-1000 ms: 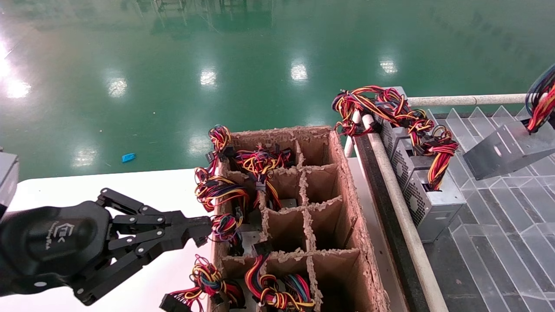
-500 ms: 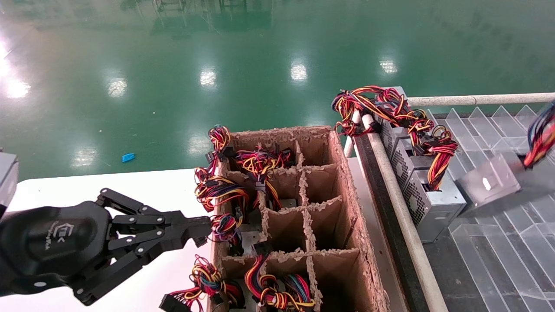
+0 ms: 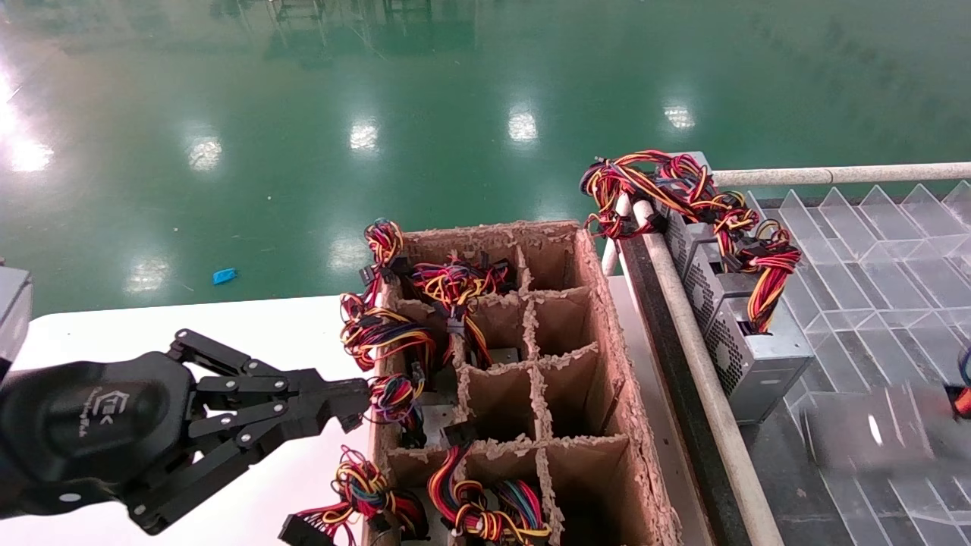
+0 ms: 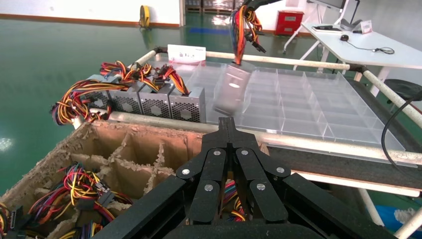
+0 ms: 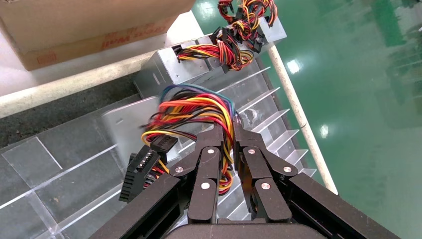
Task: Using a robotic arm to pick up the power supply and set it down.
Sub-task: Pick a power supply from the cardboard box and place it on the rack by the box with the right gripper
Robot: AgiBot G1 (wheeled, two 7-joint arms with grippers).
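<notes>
R black linked-finger gripper (image 5: 228,130) has fingers pinched nearly closed on the looped red/yellow/orange/black/blue wire bundle (image 5: 191,110) of the plain grey sheet-metal power supply (image 3: 868,428), so the box hangs by its wires, tilted, over the clear acrylic divided tray (image 3: 887,265), just beside the row of grey vented units (image 3: 747,345) at the tray's L edge; can't tell if it touches the dividers. Rest of tray compartments open toward the far white pipe rail (image 3: 834,174). L black gripper w/ white logo (image 3: 356,406) sits over the white table (image 3: 227,326), fingers narrow, tips holding nothing, just beside the brown cardboard partitioned box (image 3: 599,334).
</notes>
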